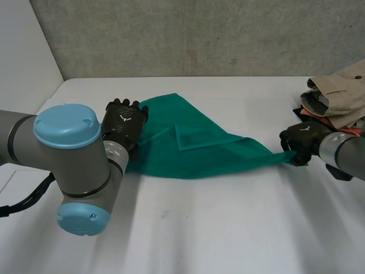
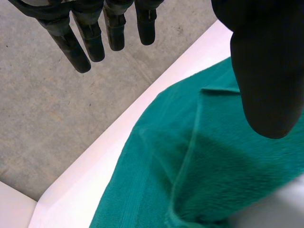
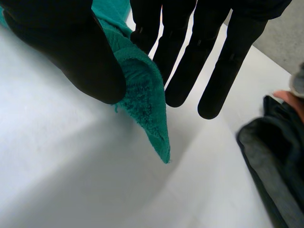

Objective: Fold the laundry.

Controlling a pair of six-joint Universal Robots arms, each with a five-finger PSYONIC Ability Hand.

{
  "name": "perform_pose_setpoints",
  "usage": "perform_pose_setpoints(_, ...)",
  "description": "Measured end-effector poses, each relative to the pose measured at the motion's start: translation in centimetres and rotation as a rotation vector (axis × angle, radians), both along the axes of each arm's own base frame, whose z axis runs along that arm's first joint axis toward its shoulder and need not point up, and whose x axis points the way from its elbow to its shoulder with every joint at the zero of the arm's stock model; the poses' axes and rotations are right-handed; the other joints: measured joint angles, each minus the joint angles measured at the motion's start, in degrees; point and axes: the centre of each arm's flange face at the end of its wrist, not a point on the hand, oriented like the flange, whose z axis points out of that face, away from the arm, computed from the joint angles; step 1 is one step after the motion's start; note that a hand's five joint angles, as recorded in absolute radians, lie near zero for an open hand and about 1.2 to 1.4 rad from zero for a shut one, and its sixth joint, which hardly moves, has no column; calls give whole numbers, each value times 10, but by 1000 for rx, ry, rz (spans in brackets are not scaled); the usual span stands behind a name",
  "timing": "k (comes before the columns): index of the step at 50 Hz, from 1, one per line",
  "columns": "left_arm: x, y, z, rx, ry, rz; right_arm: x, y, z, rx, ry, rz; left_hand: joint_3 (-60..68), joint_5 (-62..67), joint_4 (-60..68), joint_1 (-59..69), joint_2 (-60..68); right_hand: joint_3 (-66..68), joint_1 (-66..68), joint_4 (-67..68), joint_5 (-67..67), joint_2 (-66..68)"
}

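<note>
Your green towel [image 1: 194,142] lay on the white tabletop [image 1: 228,228], partly folded over itself and drawn out to a point toward the right. Your right hand [image 1: 302,142] pinched that right corner between its thumb and straight fingers [image 3: 228,57], the tip of the corner poking out past the thumb. Your left hand [image 1: 124,121] sat over the towel's left edge, fingers [image 2: 90,38] straight and held apart from the thumb, gripping nothing. A pile of clothes [image 1: 339,94] lay just behind the right hand.
</note>
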Motion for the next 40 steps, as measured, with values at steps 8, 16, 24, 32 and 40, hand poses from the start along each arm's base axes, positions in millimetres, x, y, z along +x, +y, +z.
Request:
perform_pose_setpoints(8,3,-9,-1,4,-7,-8,-35,-6,17,-53,159,-28,0,0,0,0,0,0,0,0,0,0)
perform_pose_setpoints(16,4,-18,-2,9,-17,-23,-50,-20,24,-125,324,-32,0,0,0,0,0,-463,-452,-469,-469,-470)
perform_pose_setpoints(24,6,-21,-1,7,-17,-21,5,5,39,-173,220,96,0,0,0,0,0,-515,-480,-516,-518,-505)
perform_pose_setpoints(32,8,-20,7,-9,-2,-19,66,40,55,-186,51,223,0,0,0,0,0,-489,-466,-497,-480,-484)
perform_pose_setpoints(40,8,-18,16,-20,27,-27,124,36,26,-141,-58,226,0,0,0,0,0,-439,-409,-441,-422,-435)
